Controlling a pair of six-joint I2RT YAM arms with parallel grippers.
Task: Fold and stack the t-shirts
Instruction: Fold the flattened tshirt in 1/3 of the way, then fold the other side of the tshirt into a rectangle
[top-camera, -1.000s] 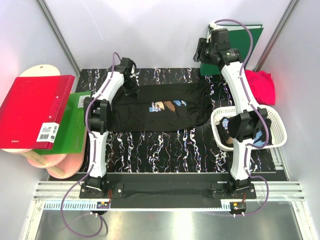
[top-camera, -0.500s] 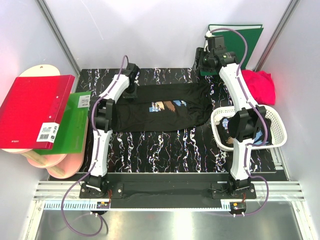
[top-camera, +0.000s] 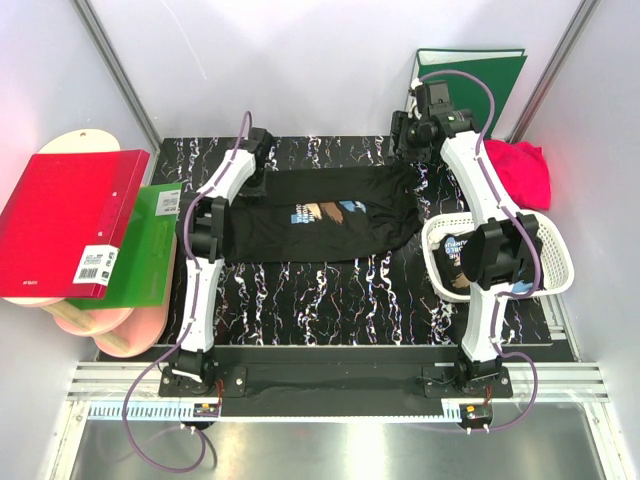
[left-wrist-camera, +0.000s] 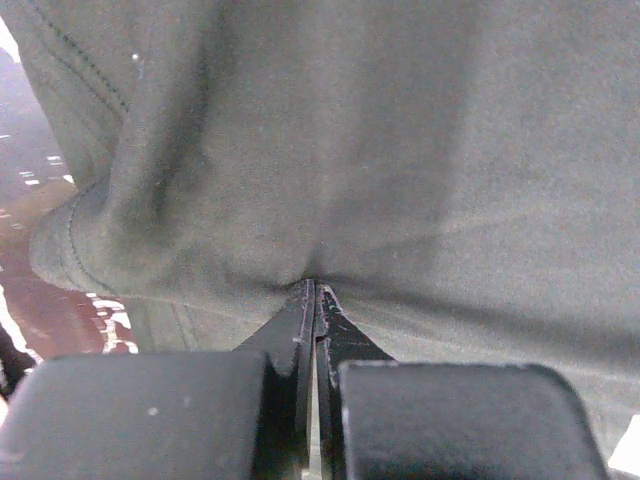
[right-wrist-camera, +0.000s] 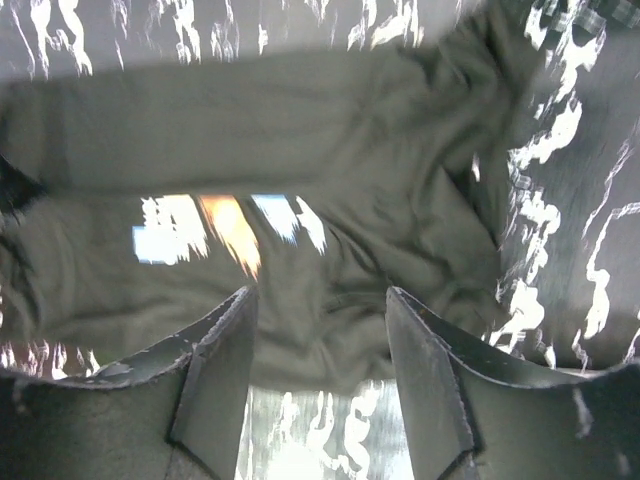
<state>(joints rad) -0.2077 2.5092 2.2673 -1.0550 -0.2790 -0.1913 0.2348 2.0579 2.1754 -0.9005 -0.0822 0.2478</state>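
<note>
You'll see the white basket (top-camera: 563, 262) at right centre holding a black printed tee (top-camera: 455, 248). The black t-shirt (top-camera: 330, 225) lies spread mid-frame. Your left gripper (left-wrist-camera: 312, 300) pinches its upper-left edge, and your right gripper (right-wrist-camera: 318, 297) hangs parted above its upper-right corner.

Matt blk cloth tee (top-camera: 300, 235) on glossy marbled table (top-camera: 330, 290), wht plastic basket (top-camera: 560, 262).

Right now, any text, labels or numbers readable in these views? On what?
No text reads clearly.
Sticker on the red binder: barcode and print, too small.
Label on the left green binder: too small.
Chest print on the black t-shirt: whitish marks, blurred.
Second t-shirt in the basket: its print blurred.
</note>
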